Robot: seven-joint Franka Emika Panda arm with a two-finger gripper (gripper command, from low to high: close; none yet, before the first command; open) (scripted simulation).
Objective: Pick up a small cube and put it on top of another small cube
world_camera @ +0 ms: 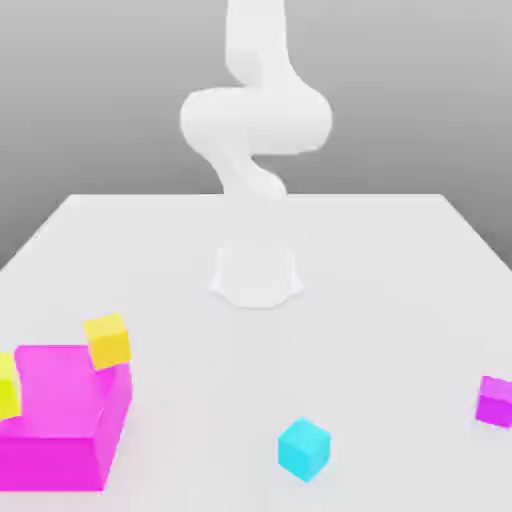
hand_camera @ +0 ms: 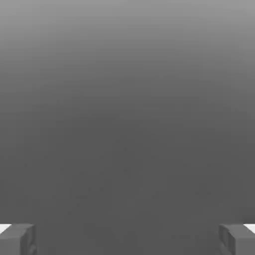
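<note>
Exterior view: white table [world_camera: 380, 300] under a plain grey backdrop, far edge straight across behind the white robot arm [world_camera: 255, 125]; arm base [world_camera: 257, 275] planted mid-table, arm rising and curling out through the frame's top. Small cyan cube [world_camera: 304, 449] alone on the near part of the table, a little toward the exterior view's right of centre, nothing touching it, bare surface on every side. Big magenta block [world_camera: 62, 415] at the near corner on the exterior view's left, an orange-yellow cube [world_camera: 108, 340] at its far top corner, a yellow block [world_camera: 8, 385] cut off by the frame edge beside it. Small magenta cube [world_camera: 495, 401] at the edge on the exterior view's right, well apart from the cyan one. Wide open stretch between arm base and cyan cube.

Hand view: grey gradient background, gripper [hand_camera: 127, 239] with two grey fingertips [hand_camera: 17, 239] set wide apart, nothing between them.
</note>
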